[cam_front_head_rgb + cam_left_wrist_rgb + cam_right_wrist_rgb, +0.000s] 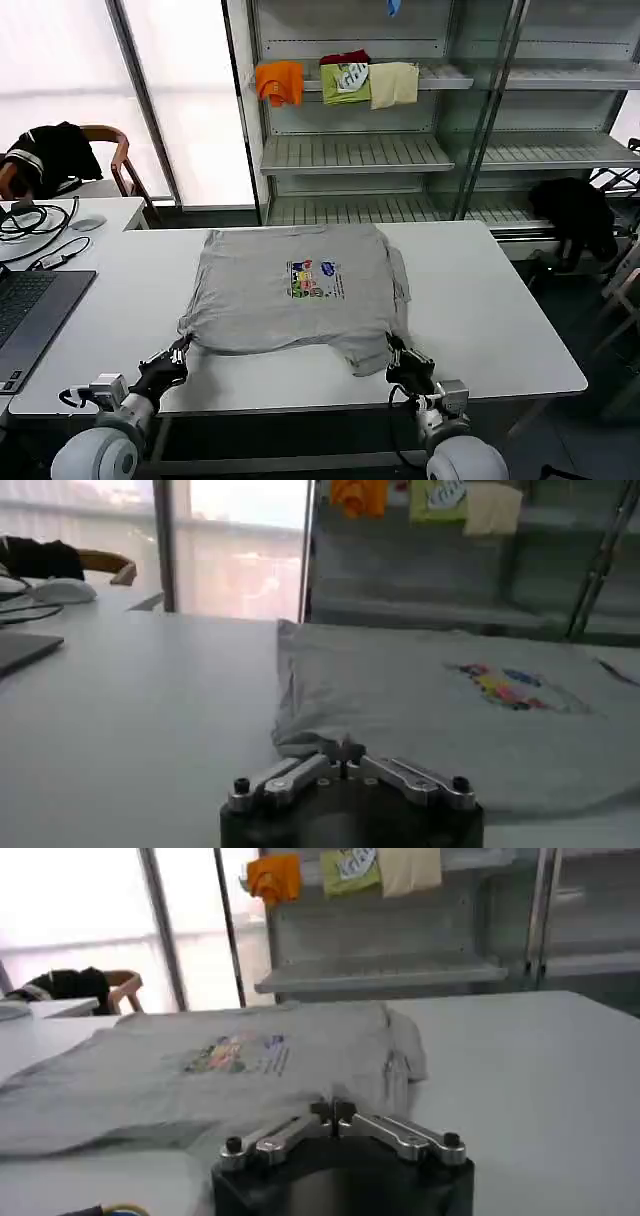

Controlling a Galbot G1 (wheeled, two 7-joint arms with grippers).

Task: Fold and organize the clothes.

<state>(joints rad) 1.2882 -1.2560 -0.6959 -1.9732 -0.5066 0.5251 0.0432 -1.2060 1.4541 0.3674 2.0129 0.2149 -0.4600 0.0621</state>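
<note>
One light grey T-shirt (295, 290) is lying print-up in the middle of the white bench (500, 320), and the folding is looking barely begun: the sleeves are tucked partway in, while the body is not yet doubled over. At its near left corner the left pincer (181, 351) is hovering a little above the bench with its fingers pressed together, pinching the bunched hem there, as the left wrist view is showing at the cloth's edge (340, 746). Across the middle, the fabric is reading as soft, matte cotton, slightly rumpled, with a small multicoloured chest print (314, 279). At the near right corner the right pincer (393, 350) is likewise closed on the hem, its tips meeting at the cloth (333, 1110). Still ahead, by my reading, are the main folds and the putting away.
</note>
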